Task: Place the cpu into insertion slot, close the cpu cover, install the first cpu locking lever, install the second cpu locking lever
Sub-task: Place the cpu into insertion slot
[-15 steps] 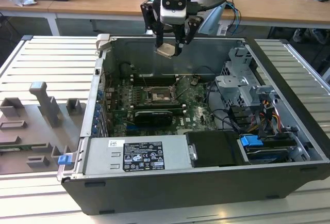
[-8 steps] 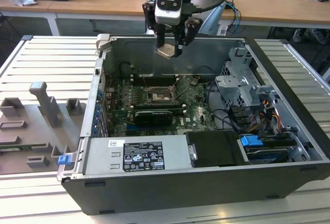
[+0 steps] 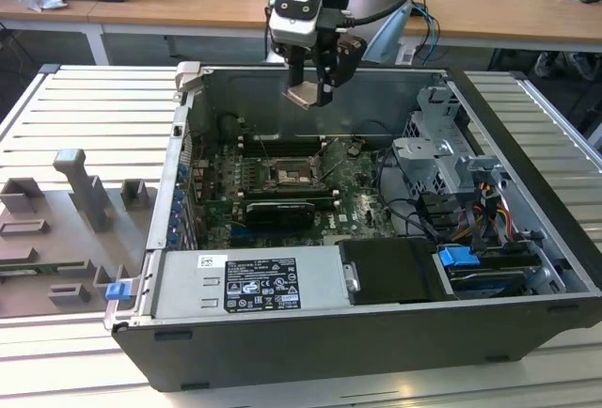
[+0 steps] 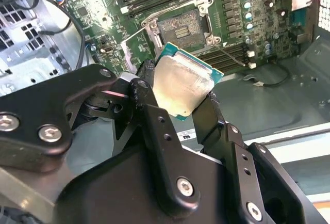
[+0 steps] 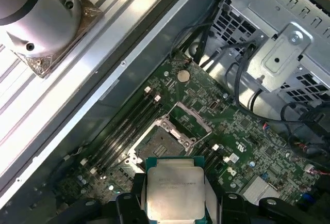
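**CPU: HELD IN GRIPPER ABOVE OPEN CASE, NOT YET SEATED**

Item: the cpu (image 4: 183, 87), a thin square chip with a pale metallic top and green edging; clamped by two opposite edges between the black fingers (image 4: 149, 87) of the gripper (image 4: 180, 94); jaws drawn in to the chip's width, nothing else in them; the edge grip probably leaves the underside free to meet the socket.

Position: in the air over the far wall of the computer case (image 3: 282, 352) in the exterior view; clear of the green circuit board (image 3: 362, 203) and touching nothing but the fingers.

Destination: the insertion slot (image 5: 160, 144), with a dark bare centre and a silvery rim; near the middle of the board, beside the long memory slots (image 5: 121, 133); well apart from the chip.

Fitting: the cpu cover (image 5: 192, 120), a silvery frame at one side of the slot; it appears swung up off the socket, which would leave the way in open.

Surroundings: the case stands open-topped on a ribbed metal table (image 3: 75, 117); power supply (image 3: 245, 281) along the case's near wall; drive cage (image 3: 437, 145) toward the far corner at the exterior view's right.

Status, as judged: first step in hand; cover not closed.
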`<state>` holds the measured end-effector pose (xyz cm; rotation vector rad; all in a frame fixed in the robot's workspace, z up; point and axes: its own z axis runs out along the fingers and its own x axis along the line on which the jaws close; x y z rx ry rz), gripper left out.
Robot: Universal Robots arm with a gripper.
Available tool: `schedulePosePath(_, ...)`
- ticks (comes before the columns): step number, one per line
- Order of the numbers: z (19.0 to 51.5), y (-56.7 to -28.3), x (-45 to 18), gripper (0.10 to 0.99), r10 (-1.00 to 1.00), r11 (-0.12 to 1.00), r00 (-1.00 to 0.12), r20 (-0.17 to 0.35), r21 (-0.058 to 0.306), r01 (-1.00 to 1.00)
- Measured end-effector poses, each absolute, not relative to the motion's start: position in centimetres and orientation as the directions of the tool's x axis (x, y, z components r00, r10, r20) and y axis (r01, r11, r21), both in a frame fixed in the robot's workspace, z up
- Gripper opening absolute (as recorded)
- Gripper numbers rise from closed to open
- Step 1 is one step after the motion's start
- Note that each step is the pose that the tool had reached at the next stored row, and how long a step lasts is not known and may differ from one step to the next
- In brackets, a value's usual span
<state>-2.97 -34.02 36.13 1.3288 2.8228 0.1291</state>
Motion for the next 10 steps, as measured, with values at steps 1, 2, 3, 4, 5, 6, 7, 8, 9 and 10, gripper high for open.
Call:
schedulePosePath(1,36.08,-34.02,-2.97,0.541,0.782,0.62,-0.623,0.018,0.083,0.78)
schedulePosePath(2,36.04,-34.02,-2.97,0.541,0.791,0.609,-0.612,0.018,0.083,0.789)
schedulePosePath(3,36.01,-34.02,-2.97,0.541,0.798,0.599,-0.602,0.018,0.083,0.797)
schedulePosePath(4,35.97,-34.02,-2.97,0.541,0.809,0.584,-0.587,0.018,0.083,0.807)
schedulePosePath(5,35.91,-34.02,-2.97,0.541,0.824,0.564,-0.567,0.018,0.083,0.822)
schedulePosePath(6,35.87,-34.02,-2.97,0.541,0.833,0.55,-0.553,0.018,0.083,0.831)
schedulePosePath(7,35.85,-34.02,-2.97,0.541,0.839,0.541,-0.544,0.018,0.083,0.837)
schedulePosePath(8,35.81,-34.02,-2.97,0.541,0.845,0.532,-0.535,0.018,0.083,0.843)
schedulePosePath(9,35.75,-34.02,-2.97,0.541,0.855,0.515,-0.518,0.018,0.083,0.853)
schedulePosePath(10,35.7,-34.02,-2.98,0.541,0.865,0.498,-0.501,0.018,0.083,0.863)
